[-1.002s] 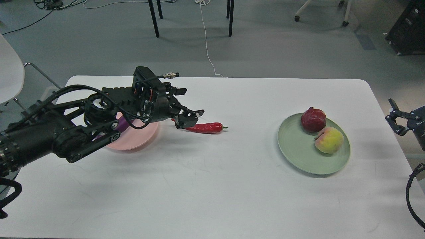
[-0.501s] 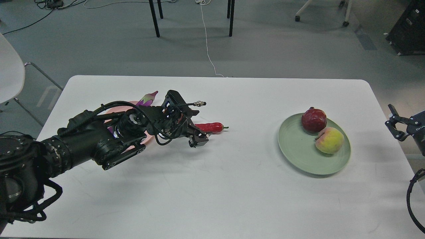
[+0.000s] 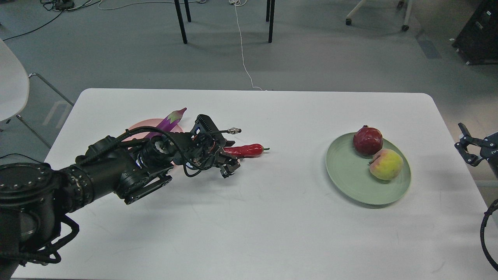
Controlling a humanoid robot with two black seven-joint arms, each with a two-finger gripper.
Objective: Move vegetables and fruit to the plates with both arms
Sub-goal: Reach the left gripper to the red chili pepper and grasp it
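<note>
The red chili pepper [image 3: 249, 149] lies on the white table [image 3: 272, 217], left of centre. My left gripper [image 3: 230, 161] is low at the chili's left end, dark and bunched, so I cannot tell its fingers apart. Behind my left arm the pale pink plate [image 3: 137, 126] is mostly hidden, and the purple eggplant [image 3: 170, 118] lies on it with its cap pointing up and to the right. The pale green plate [image 3: 350, 182] on the right holds the dark red pomegranate [image 3: 367, 140] and the peach [image 3: 386, 164]. My right gripper [image 3: 465, 144] hangs open and empty off the table's right edge.
Chair and table legs [image 3: 181, 21] and a white cable [image 3: 243, 58] are on the floor beyond the table. A white chair [image 3: 11, 89] stands at the far left. A black box [image 3: 480, 33] sits at the top right.
My left arm swung forward and down, uncovering the eggplant and part of the pink plate; its gripper dropped to the chili's left end. The chili shifted slightly right. The right gripper barely moved.
</note>
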